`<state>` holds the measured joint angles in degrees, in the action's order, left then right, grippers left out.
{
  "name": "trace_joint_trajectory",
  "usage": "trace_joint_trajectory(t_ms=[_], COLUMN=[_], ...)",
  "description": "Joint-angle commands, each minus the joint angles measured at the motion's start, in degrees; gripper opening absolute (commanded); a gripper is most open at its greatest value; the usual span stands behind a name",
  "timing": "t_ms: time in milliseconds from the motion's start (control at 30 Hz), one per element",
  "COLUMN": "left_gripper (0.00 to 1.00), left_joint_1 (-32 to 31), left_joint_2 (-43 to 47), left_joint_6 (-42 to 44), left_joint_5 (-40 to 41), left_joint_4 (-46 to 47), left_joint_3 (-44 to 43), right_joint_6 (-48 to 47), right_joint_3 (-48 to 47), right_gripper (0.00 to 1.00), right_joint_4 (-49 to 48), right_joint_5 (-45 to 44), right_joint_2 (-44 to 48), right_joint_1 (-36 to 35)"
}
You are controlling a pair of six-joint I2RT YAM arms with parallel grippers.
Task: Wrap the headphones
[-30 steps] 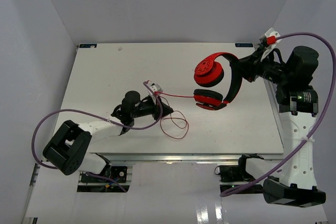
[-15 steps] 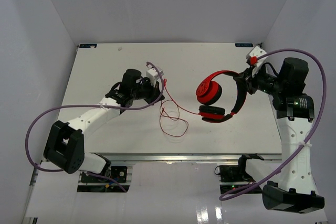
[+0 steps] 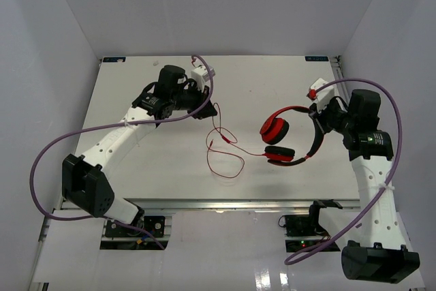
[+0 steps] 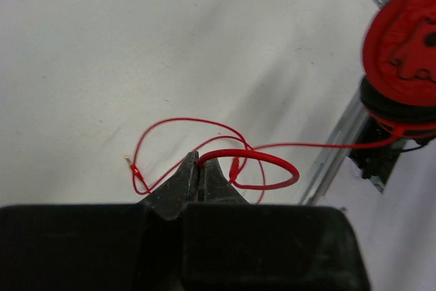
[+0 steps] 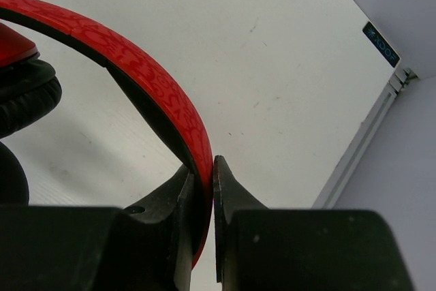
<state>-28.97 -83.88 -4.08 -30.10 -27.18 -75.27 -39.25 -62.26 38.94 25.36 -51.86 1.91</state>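
Observation:
The headphones [image 3: 278,127] hang over the right half of the table, with round red earcups, black padding and a red-and-black headband [image 3: 315,138]. My right gripper [image 3: 318,119] is shut on the headband [image 5: 136,52], which passes between its fingers; the black ear padding [image 5: 27,93] shows at the left of that view. The thin red cable [image 3: 225,157] runs from the lower earcup in loose loops across the table. My left gripper [image 3: 212,108] is shut on the cable [image 4: 272,159] at its fingertips [image 4: 199,163]. The cable's plug [image 4: 129,162] lies on the table. One earcup [image 4: 402,52] shows at the upper right of the left wrist view.
Thick purple robot cables [image 3: 48,151] loop beside both arms. The white table [image 3: 150,161] has metal rails along its near edge [image 3: 225,202] and its right edge [image 5: 368,134]. Grey walls close in the back and sides.
My left gripper has carried the cable from the table's middle toward the far edge. My right gripper has brought the headphones nearer and lower. Both grips have held.

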Motion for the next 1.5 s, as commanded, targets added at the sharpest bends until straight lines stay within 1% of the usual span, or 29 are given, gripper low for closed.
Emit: trace_joint_trajectory(t_ms=[0,67,200,333,433,500,667,767,833,967,1067,1133,1267,1333,1467], left_gripper=[0.0,0.0,0.0,0.0,0.0,0.0,0.0,0.0,0.0,0.0,0.0,0.0,0.0,0.0,0.0], left_joint_1=[0.14,0.13,0.14,0.14,0.14,0.14,0.14,0.14,0.14,0.14,0.14,0.14,0.14,0.14,0.14], left_joint_2=[1.7,1.6,0.97,0.14,-1.56,-3.22,-5.51,-7.46,-11.02,-17.71,-22.28,-23.93,-24.94,-24.49,-24.25], left_joint_6=[-5.62,-7.18,-10.28,-12.13,-11.52,-10.56,-8.91,-8.4,-8.0,-6.32,-6.03,-6.15,-5.74,-5.09,-4.19], left_joint_5=[-8.72,-11.4,-14.31,-13.64,-8.08,-0.13,13.49,19.84,23.91,27.02,27.13,26.73,27.18,27.57,28.29], left_joint_4=[-4.02,-4.1,-4.18,-4.85,-8.54,-12.11,-14.65,-14.74,-14.8,-18.15,-19.65,-19.68,-20.02,-20.09,-20.19], left_joint_3=[-2.16,-2.84,-4.61,-6.49,-10.38,-14.74,-23.72,-29.97,-37.11,-45.48,-49.54,-50.37,-49.75,-48.38,-45.44], right_joint_6=[0.48,0.88,1.45,1.96,2.31,2.28,0.9,0.66,1.44,3.31,4.66,5.45,7.29,7.56,9.91], right_joint_3=[1.51,2.81,5.38,6.71,7.2,7.84,10.26,10.93,10.7,8.13,6.74,6.47,6.1,6.62,5.04], right_gripper=[0.08,0.08,0.08,0.08,0.08,0.08,0.08,0.08,0.08,0.08,0.08,0.08,0.08,0.08,0.08], right_joint_4=[-8.07,-9.48,-12.61,-14.68,-15.51,-16.1,-16.31,-15.82,-15.4,-15.24,-14.53,-14.55,-15.98,-17.41,-17.73], right_joint_5=[-6.93,-10.68,-18.31,-23.26,-26.86,-28.74,-32.11,-30.09,-26.97,-21.24,-16.01,-14.21,-19.18,-19.73,-15.41], right_joint_2=[2.02,2.19,2.02,1.52,0.61,-0.16,-0.85,-0.52,0.21,1.03,1.32,1.34,0.15,0.92,2.9], right_joint_1=[-2.82,-6.03,-13.0,-18.32,-22.01,-23.58,-26.63,-27.04,-27.28,-27.67,-28.08,-29.09,-29.77,-29.77,-29.77])
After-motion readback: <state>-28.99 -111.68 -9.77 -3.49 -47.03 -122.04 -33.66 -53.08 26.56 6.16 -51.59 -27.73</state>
